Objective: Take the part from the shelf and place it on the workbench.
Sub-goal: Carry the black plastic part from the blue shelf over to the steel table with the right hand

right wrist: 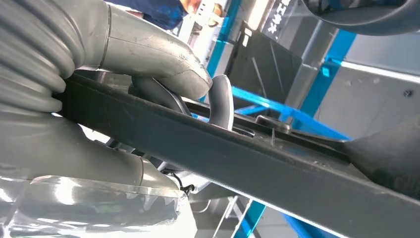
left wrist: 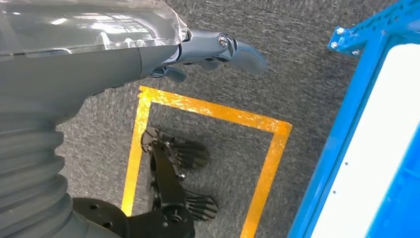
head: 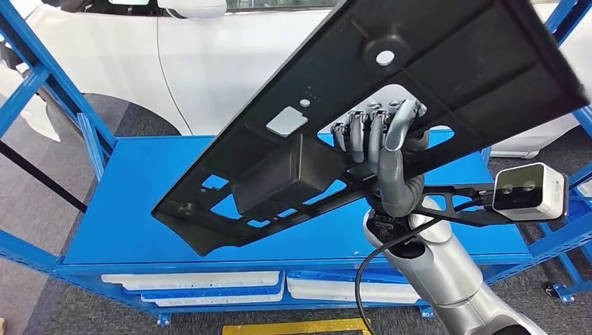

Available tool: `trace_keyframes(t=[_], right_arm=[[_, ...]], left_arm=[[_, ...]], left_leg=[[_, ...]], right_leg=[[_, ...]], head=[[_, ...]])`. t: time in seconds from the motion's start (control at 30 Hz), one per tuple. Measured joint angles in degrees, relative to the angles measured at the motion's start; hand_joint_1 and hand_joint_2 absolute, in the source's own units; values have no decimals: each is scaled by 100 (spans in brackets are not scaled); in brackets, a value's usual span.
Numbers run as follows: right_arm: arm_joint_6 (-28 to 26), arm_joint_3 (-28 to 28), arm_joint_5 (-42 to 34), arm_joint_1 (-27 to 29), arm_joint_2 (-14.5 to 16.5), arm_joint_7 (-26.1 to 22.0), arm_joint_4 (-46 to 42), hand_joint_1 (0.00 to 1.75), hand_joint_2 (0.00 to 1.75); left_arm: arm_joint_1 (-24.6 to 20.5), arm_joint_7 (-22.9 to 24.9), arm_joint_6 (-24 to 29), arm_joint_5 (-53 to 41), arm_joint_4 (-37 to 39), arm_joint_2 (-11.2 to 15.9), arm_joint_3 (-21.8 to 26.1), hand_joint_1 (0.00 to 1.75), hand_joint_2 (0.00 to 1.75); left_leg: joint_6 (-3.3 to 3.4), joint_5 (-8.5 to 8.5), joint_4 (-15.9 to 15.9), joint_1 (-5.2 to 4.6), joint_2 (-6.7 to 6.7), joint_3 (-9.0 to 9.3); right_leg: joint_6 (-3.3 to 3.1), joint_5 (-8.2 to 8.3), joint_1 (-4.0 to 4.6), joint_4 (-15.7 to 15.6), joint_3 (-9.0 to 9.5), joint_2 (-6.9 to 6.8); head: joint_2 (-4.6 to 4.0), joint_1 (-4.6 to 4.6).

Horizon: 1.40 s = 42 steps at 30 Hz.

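Blue shelf [head: 132, 209] fills the head view, with a white car [head: 230, 63] parked right behind it and grey carpet underneath. The part [head: 419, 77], a long flat black panel with cutouts and a boxy lump on it, is held up in the air above the shelf's blue deck. Its long axis runs diagonally, low end toward the left front, high end up at the top right, face tilted toward the camera. The right hand [head: 380, 139] grips it around mid-length at the lower edge, fingers poking through an opening. White trays [head: 209, 286] sit on the lower shelf level, and the blue uprights stand close on both sides.

Left wrist view: the left hand [left wrist: 213, 49] hangs over the grey floor with nothing in it, fingers loosely out, above a yellow tape square [left wrist: 208, 144], with the blue shelf frame off to the side.

Right wrist view: thumb and fingers [right wrist: 220, 101] clamp the panel's dark edge [right wrist: 247, 158]; more blue racking behind.
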Motion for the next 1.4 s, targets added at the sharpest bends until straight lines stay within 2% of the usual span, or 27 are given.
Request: trace_keyframes(t=[0.07, 0.1, 0.17, 0.23, 0.27, 0.3, 0.33, 0.37, 0.43, 0.5, 0.6, 0.67, 0.73, 0.77, 0.8, 0.83, 0.9, 0.97, 1.0, 1.07, 1.13, 1.2, 1.27, 1.3, 1.33, 1.37, 1.4], right_arm=[[-1, 4, -2, -11, -15, -1, 1, 175, 175], [-1, 7, -2, -18, -26, -1, 1, 175, 175], [-1, 11, -4, -30, -52, -1, 1, 175, 175], [-18, 18, -11, -35, -77, -1, 1, 175, 175], [-38, 22, -15, -32, -90, -2, 1, 175, 175], [-59, 28, -19, -30, -99, -5, 1, 175, 175], [-77, 34, -22, -28, -106, -11, 1, 175, 175], [-87, 40, -22, -27, -108, -20, -1, 175, 175], [-83, 55, -19, -23, -108, -37, -17, 175, 175], [-71, 74, -9, -12, -110, -50, -48, 175, 175], [-51, 94, 18, 17, -115, -86, -85, 175, 175], [-12, 98, 49, 39, -114, -110, -122, 175, 175], [32, 99, 78, 59, -108, -120, -152, 175, 175], [49, 99, 90, 72, -103, -120, -157, 175, 175], [63, 99, 97, 80, -99, -119, -157, 175, 175], [79, 99, 101, 84, -96, -118, -157, 175, 175], [102, 99, 101, 74, -91, -106, -157, 175, 175], [120, 99, 102, 53, -78, -91, -156, 175, 175], [129, 99, 105, 46, -69, -88, -154, 175, 175], [176, 99, 123, 58, -50, -83, -140, 175, 175], [246, 99, 164, 95, -34, -78, -109, 175, 175], [331, 99, 205, 138, -30, -94, -53, 175, 175], [445, 93, 214, 156, -31, -124, 50, 175, 175], [495, 86, 197, 147, -31, -118, 113, 175, 175], [526, 79, 160, 121, -32, -82, 167, 175, 175], [530, 72, 104, 78, -32, -19, 205, 175, 175], [510, 67, 35, 17, -32, 70, 225, 175, 175]], left_arm=[[9, 2, 2, 0, 0, 1, 0, 0, 175], [6, 2, 3, 0, 0, 1, 0, 0, 175], [-6, 1, 2, 0, 0, -2, 0, 0, 175], [-7, 1, 3, 0, 0, -3, 0, 0, 175], [-4, 1, 4, 0, 0, -3, 0, 0, 175], [-1, 1, 7, 0, 0, -4, 0, 0, 175], [1, 1, 11, 0, 0, -5, 0, 0, 175], [3, 1, 15, 0, 0, -6, 0, 0, 175], [3, 2, 22, 0, 0, -12, -1, 0, 175], [4, 8, 33, 0, 0, -17, -2, 0, 175], [10, 38, 48, 0, 0, -16, -8, 0, 175], [13, 69, 54, 0, 0, -14, -15, 0, 175], [14, 92, 60, 0, 0, -12, -19, 0, 175], [12, 98, 61, 0, 0, -11, -20, 0, 175], [11, 106, 60, 0, 0, -12, -22, 0, 175], [11, 116, 57, 0, 0, -12, -23, 0, 175], [4, 134, 33, 0, 0, -8, -25, 0, 175], [-12, 156, 5, 0, 0, -1, -20, 0, 175], [-18, 171, 2, 0, 0, 0, -15, 0, 175], [-11, 211, 23, 1, 0, -8, -3, 0, 175], [1, 244, 60, 2, 0, -31, 4, 0, 175], [7, 257, 79, 2, 0, -59, 6, 0, 175], [15, 273, 81, 1, 0, -79, 7, 0, 175], [19, 284, 80, 1, 0, -87, 7, 0, 175], [20, 296, 80, 1, 0, -93, 7, 0, 175], [20, 307, 80, 1, 0, -97, 7, 0, 175], [18, 319, 83, 1, 0, -98, 7, 0, 175]], left_leg=[[71, 97, -15, -1, 7, -41], [115, 154, -29, 9, 16, -70], [186, 279, -52, 32, 38, -170], [209, 387, -43, 25, 43, -327], [207, 440, -35, 22, 44, -410], [200, 488, -25, 19, 44, -488], [191, 532, -13, 17, 44, -558], [179, 570, 3, 17, 43, -617], [138, 631, 37, 11, 37, -702], [69, 697, 44, 4, 32, -736], [-31, 727, 41, 3, 27, -783], [-74, 359, 382, 10, 27, -927], [-114, -188, 1130, 18, 29, -1140], [-131, -340, 1473, 20, 29, -1200], [-141, -366, 1666, 21, 29, -1187], [-144, -274, 1645, 22, 29, -1071], [-120, -12, 1003, 22, 28, -536], [-58, 10, 204, -3, 20, 6], [-24, -32, -15, -20, 14, 130], [52, 9, -86, -30, 9, 112], [138, 126, -115, -8, 32, 30], [204, 268, -129, 3, 55, -108], [222, 402, -119, -4, 59, -288], [219, 466, -109, -7, 59, -382], [211, 526, -96, -9, 59, -474], [200, 580, -78, -11, 58, -559], [185, 628, -58, -13, 58, -634]], right_leg=[[75, 45, -9, -20, -8, 6], [102, -36, -13, 36, -45, 10], [142, -472, -21, 473, -225, 17], [174, -986, -22, 1250, -464, 17], [185, -1109, -23, 1544, -510, 17], [187, -1116, -23, 1657, -460, 16], [180, -1025, -22, 1541, -294, 16], [163, -893, -20, 1220, -26, 15], [104, -778, 1, 399, 560, 16], [34, -787, 36, -17, 811, 20], [-87, -658, 23, -84, 742, 6], [-165, -531, -8, -123, 634, -14], [-194, -417, 2, -118, 487, -19], [-195, -361, 7, -113, 413, -19], [-191, -307, 10, -106, 339, -20], [-182, -254, 12, -97, 267, -20], [-151, -161, 13, -68, 141, -17], [-96, -78, 23, -45, 64, -18], [-63, -36, 25, -43, 51, -21], [10, 54, 29, -74, 39, -24], [69, -85, 18, 20, -41, -10], [108, -596, -1, 516, -233, 1], [134, -1053, -8, 1284, -435, 2], [142, -1101, -10, 1545, -454, 3], [141, -1029, -10, 1614, -377, 3], [129, -884, -10, 1467, -192, 3], [104, -752, -7, 1131, 95, 3]], head=[[0, 1], [0, 0], [0, 1], [0, 1], [0, 1], [0, 1], [0, 1], [0, 1], [0, -2], [0, -2], [0, -2], [0, -2], [0, -2], [0, -2], [0, -2], [0, -2], [0, -2], [0, -2], [0, -2], [0, -2], [0, -2], [0, -2], [0, -2], [0, -2], [0, -2], [0, -2], [0, -2]])
